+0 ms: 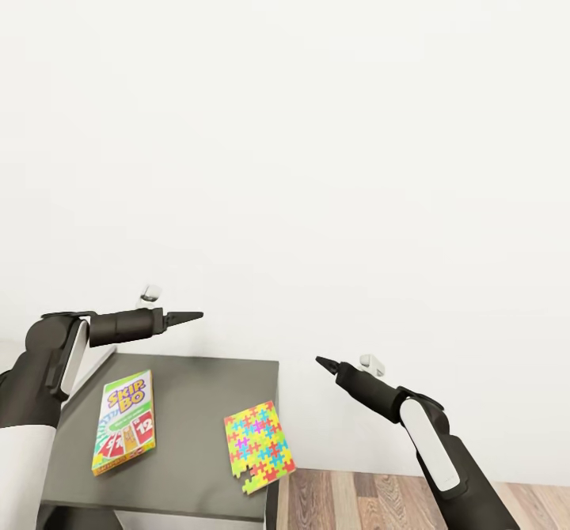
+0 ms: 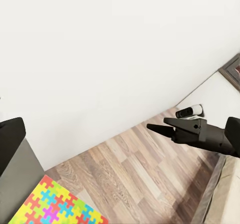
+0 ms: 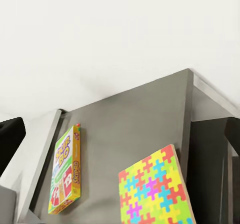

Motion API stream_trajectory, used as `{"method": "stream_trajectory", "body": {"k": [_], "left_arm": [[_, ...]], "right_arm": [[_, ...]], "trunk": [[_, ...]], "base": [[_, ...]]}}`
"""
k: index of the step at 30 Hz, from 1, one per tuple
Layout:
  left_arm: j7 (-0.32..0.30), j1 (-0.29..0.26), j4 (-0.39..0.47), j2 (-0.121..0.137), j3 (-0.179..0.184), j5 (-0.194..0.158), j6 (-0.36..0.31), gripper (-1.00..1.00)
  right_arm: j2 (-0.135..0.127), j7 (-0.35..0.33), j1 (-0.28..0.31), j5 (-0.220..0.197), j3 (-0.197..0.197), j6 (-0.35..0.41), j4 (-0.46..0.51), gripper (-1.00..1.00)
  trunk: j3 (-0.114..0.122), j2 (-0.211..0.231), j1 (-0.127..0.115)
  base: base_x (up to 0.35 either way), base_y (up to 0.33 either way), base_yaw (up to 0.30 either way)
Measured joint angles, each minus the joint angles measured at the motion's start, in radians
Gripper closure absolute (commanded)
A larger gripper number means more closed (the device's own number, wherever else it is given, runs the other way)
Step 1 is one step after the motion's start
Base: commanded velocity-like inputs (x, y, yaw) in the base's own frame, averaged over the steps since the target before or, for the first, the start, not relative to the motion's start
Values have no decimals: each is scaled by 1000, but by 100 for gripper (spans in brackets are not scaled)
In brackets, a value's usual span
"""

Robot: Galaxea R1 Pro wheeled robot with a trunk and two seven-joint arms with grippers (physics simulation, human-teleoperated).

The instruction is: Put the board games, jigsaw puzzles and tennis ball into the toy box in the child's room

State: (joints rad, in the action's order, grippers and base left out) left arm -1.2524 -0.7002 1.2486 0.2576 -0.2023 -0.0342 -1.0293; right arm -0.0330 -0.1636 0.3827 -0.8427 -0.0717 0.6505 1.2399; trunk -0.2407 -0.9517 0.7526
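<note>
Far left in the head view: the left arm, bent at the elbow, forearm level above the dark grey corner section of the table (image 1: 198,384), its left gripper (image 1: 192,316) aimed rightward at the white wall (image 1: 317,119); fingers wide open, seen edge-on, nothing held. Below it, flat on the dark top near the left edge: a Skip-Bo board game (image 1: 124,422), pale lid with green edges and red number cards, long side running away from the robot. Further right, also flat on the dark top: a jigsaw puzzle (image 1: 258,446), yellow slab printed with many-coloured interlocking pieces, turned at a slight angle, one corner poking past the table's near right edge, well apart from the Skip-Bo box. Right again, past the table's end: wooden floor (image 1: 380,502) meeting the wall. Far right: the right arm reaching up and leftward, its right gripper (image 1: 324,364) hanging in the air beside the table's right end, fingers likewise wide open, empty. Seen from the right wrist camera, both flat items on the same grey surface, apart.
</note>
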Motion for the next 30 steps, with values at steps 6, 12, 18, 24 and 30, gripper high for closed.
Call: {"method": "stream_trajectory", "body": {"k": [6,12,18,24,30], "left_arm": [[0,0,0,0,0,1,1,-100],[0,0,0,0,0,1,1,-100],[0,0,0,0,0,1,1,-100],[0,0,0,0,0,1,1,-100],[1,0,0,-1,1,1,2,-100]], "right_arm": [[-2,0,0,0,1,0,3,-100],[-5,-1,0,-5,28,3,1,-100],[-4,0,0,-6,32,3,-3,-100],[4,4,0,-4,33,2,-6,-100],[7,12,9,-2,32,7,-63,-100]], "trunk": [[-19,-42,23],[-38,-84,46],[-57,-126,69],[-75,-168,92],[-94,-210,115]], "base": [[0,0,0],[0,0,0],[0,0,0],[0,0,0],[0,0,0]]}}
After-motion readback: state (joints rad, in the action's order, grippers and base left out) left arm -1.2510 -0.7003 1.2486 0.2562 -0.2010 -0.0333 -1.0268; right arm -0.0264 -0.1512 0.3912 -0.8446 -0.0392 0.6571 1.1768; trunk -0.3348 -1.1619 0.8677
